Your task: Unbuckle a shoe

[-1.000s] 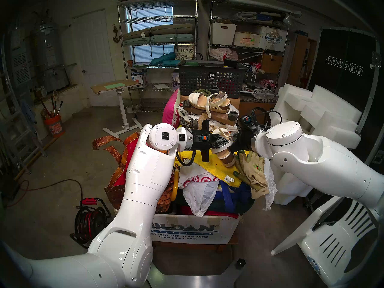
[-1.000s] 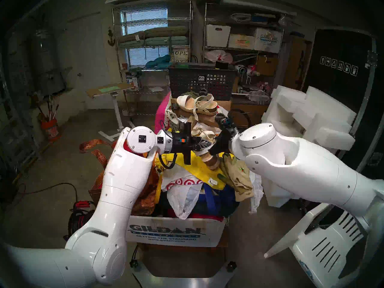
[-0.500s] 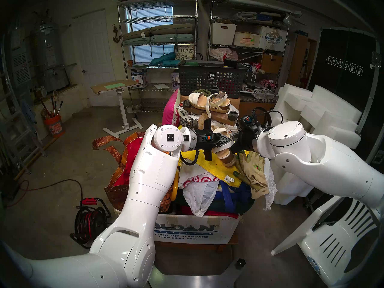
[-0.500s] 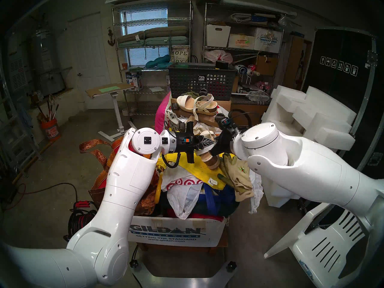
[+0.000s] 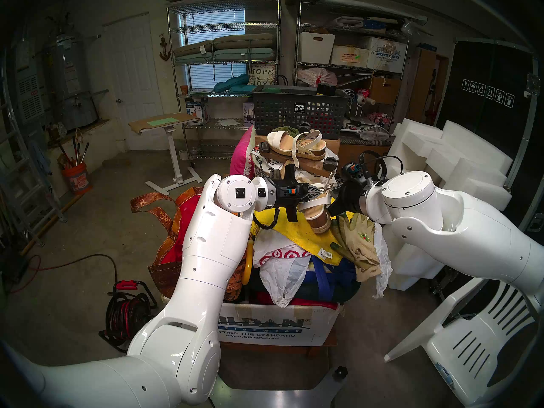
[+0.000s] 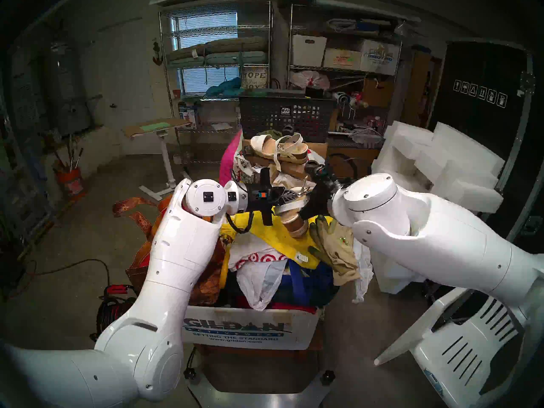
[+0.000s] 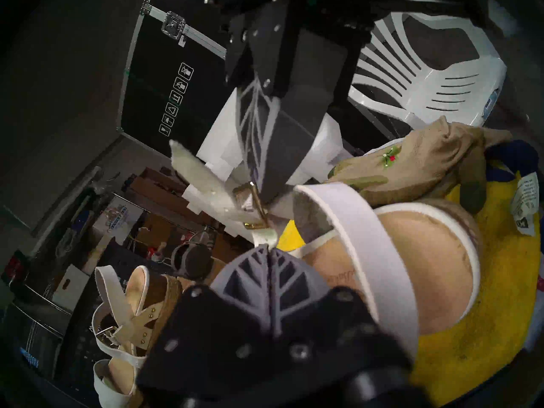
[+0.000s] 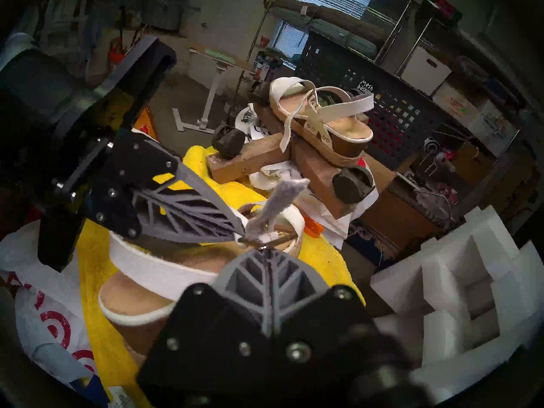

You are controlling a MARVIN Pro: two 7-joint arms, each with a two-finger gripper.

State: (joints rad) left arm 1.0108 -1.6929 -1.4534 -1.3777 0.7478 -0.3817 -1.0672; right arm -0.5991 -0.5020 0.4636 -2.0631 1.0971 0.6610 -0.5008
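Observation:
The shoe [image 5: 316,211], a white-strapped sandal with a tan footbed [image 7: 412,251] and brown heel, hangs tilted over a yellow cloth [image 5: 291,233] between my two grippers. My left gripper [image 7: 269,247] is shut on the short white strap just below the brass buckle [image 7: 250,205]. My right gripper [image 8: 266,248] meets it from the opposite side, shut on the buckle. The loose strap end [image 8: 282,198] sticks up above both sets of tips. In the head view the left gripper [image 5: 322,191] and right gripper [image 5: 331,190] nearly touch.
The twin sandal [image 5: 294,145] rests on a wooden caster dolly [image 5: 312,166] behind, before a dark mesh basket [image 5: 297,113]. Below lies a heap of bags, cloths and gloves [image 5: 359,245] in a Gildan box [image 5: 276,325]. Foam blocks [image 5: 459,163] and a white chair [image 5: 477,339] stand to the right.
The left arm has shifted right and both grippers have stayed at about the same height with the shoe. The shoe's heel has swung more upright, and the strap end now stands higher.

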